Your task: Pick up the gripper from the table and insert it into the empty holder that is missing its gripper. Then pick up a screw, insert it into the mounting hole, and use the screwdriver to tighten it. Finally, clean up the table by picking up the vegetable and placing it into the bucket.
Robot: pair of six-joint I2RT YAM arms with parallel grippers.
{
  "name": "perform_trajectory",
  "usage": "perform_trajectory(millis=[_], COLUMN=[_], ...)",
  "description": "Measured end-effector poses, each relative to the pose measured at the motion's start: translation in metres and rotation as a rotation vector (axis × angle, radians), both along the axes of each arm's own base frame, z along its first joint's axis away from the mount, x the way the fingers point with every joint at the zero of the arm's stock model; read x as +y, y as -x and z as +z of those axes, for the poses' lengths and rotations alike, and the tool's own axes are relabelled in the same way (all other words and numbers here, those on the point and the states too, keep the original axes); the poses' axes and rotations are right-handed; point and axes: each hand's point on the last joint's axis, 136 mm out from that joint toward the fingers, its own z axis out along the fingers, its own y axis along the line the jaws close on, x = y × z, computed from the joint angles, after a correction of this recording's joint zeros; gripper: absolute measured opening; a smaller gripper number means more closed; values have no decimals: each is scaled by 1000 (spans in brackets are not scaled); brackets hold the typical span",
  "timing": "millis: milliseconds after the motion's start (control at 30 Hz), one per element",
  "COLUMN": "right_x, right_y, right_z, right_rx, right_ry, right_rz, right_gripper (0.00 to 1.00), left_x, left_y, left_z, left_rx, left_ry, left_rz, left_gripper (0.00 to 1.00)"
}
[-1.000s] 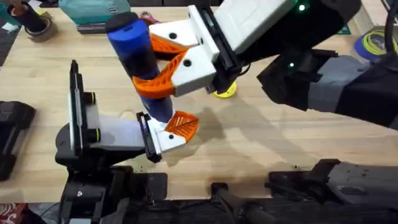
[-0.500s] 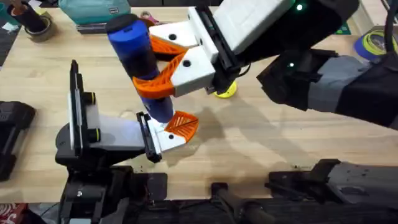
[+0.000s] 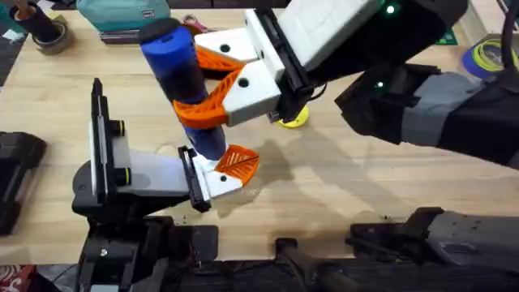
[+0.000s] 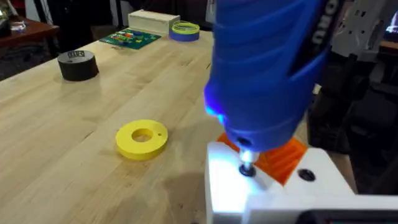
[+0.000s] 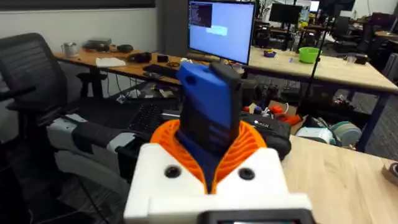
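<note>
Orange ribbed fingers (image 3: 212, 96) of right gripper (image 3: 207, 81) clamping thick blue pen-shaped electric screwdriver (image 3: 180, 77), glowing, silver tip pressing into white angular plastic holder (image 4: 273, 193). Left gripper's fingers: orange, ribbed, at the screwdriver's tip.

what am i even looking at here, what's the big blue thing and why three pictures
Two robot arms work at a wooden table. One picture looks down from above; the other two come from small cameras on each arm's wrist. The blue thing is an electric screwdriver. The right arm's tool, white with orange ribbed pads, is clamped around it, pointing its tip down onto the white holder on the left arm, lower left. A small orange ribbed pad is part of that holder. A yellow disc and a black tape roll lie on the table.
</note>
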Motion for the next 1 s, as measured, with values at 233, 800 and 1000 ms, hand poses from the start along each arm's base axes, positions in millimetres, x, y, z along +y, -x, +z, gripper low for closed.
perform_trajectory(millis=[233, 800, 1000], right_x=[0, 0, 4], right_y=[0, -1, -13], right_z=[0, 0, 5], right_rx=[0, 2, 40], right_ry=[0, -1, -15], right_rz=[0, -4, -76], right_gripper=[23, 23, 23], left_x=[0, 0, 0], left_y=[0, 0, 0], left_z=[0, 0, 0], left_rx=[0, 0, 0], left_ry=[0, 0, 0], left_rz=[0, 0, 0], left_gripper=[7, 7, 7])
